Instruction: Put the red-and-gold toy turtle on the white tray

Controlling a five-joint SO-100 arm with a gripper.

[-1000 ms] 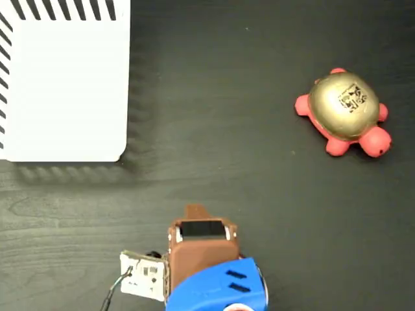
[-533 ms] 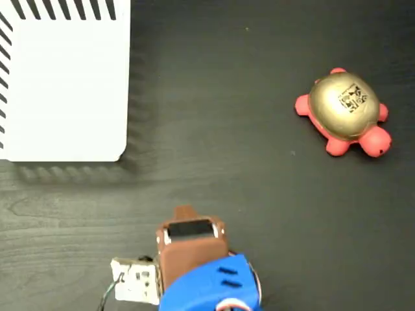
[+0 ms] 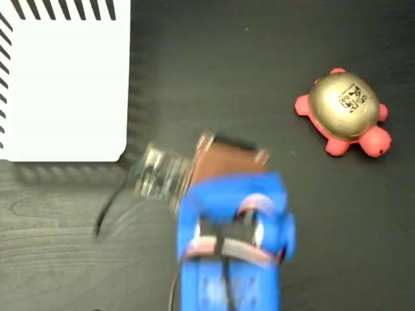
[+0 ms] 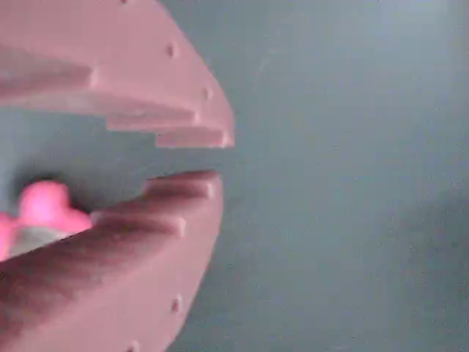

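The red-and-gold toy turtle point(image 3: 343, 111) sits on the dark table at the right of the fixed view, gold shell up, head toward the lower right. The white tray point(image 3: 65, 84) fills the upper-left corner. My blue arm with its brown gripper point(image 3: 224, 154) reaches up the middle of the table, blurred, between the two and touching neither. In the wrist view my gripper point(image 4: 217, 158) shows two pink fingers point(image 4: 146, 242) with a narrow gap at the tips and nothing in it. A blurred pink blob, likely part of the turtle point(image 4: 44, 205), shows beyond them at the left.
A small circuit board with a cable point(image 3: 159, 176) hangs off the arm's left side, close to the tray's lower-right corner. Bare dark table point(image 3: 259, 52) lies between the tray and the turtle.
The arm has swung up from the bottom edge into the middle of the table, now motion-blurred. Turtle and tray have not moved.
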